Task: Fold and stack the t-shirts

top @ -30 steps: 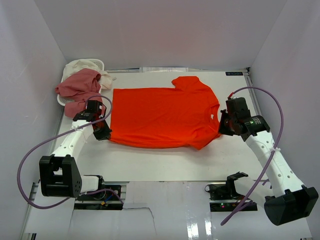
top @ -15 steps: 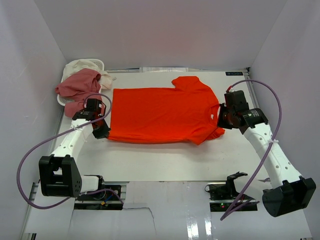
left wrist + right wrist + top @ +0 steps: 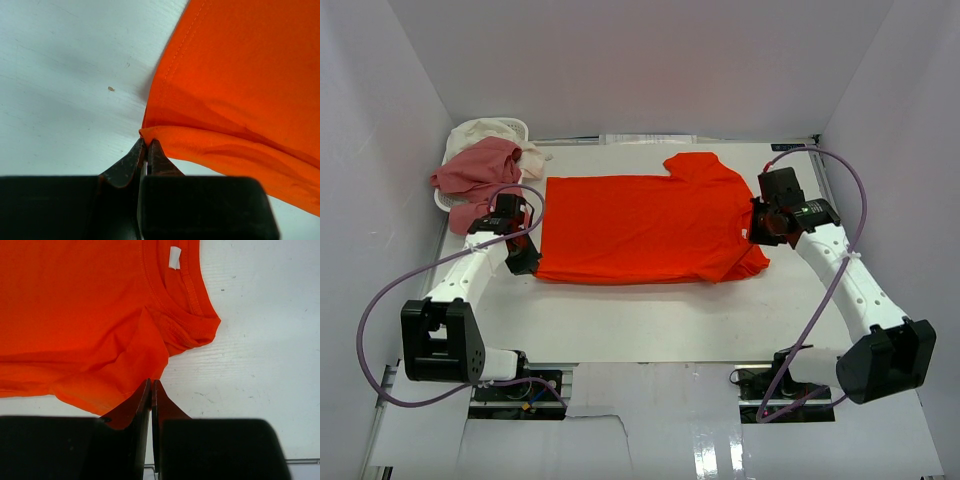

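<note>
left gripper (image 3: pixel 146 142) low, pinching orange shirt (image 3: pixel 640 225) hem corner | right gripper (image 3: pixel 151 382) raised, pinching its shoulder fabric | basket (image 3: pixel 517 126): pink shirt (image 3: pixel 480 170), cream shirt (image 3: pixel 480 132) spilling over

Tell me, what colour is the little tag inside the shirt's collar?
White: the tag at the neck of the orange-red t-shirt, clearest in the right wrist view.

An orange shirt (image 3: pixel 640 228) lies flat mid-frame, collar to the right; the left gripper (image 3: pixel 528 266) sits at its lower left corner, the right gripper (image 3: pixel 758 237) at its right edge; a pink shirt (image 3: pixel 475 170) and cream shirt (image 3: pixel 485 130) heap over a basket (image 3: pixel 441 201), upper left.
</note>
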`<state>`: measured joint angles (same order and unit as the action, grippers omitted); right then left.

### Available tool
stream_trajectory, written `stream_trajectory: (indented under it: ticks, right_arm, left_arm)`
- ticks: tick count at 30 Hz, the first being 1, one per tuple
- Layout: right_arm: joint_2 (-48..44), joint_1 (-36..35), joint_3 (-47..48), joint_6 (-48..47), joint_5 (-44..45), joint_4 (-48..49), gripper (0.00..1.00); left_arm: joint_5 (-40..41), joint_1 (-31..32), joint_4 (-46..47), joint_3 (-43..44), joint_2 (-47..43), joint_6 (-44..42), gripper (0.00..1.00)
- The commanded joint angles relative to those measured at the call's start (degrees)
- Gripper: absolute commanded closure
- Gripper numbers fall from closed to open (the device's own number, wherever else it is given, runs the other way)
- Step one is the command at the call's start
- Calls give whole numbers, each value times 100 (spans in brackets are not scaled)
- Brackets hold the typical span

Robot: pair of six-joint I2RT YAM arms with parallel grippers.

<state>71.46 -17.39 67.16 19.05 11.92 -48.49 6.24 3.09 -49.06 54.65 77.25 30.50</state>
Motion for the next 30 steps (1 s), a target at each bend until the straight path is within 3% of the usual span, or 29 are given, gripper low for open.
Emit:
stream_trajectory:
  ticks: [1,30]
  right_arm:
    - [104,25,403,-208,117,305,92]
    - [1274,201,1150,-490,-50,534,92]
  left_arm:
    - [184,-37,107,195,-26,8,100]
    - [316,-37,318,678,747,-71,100]
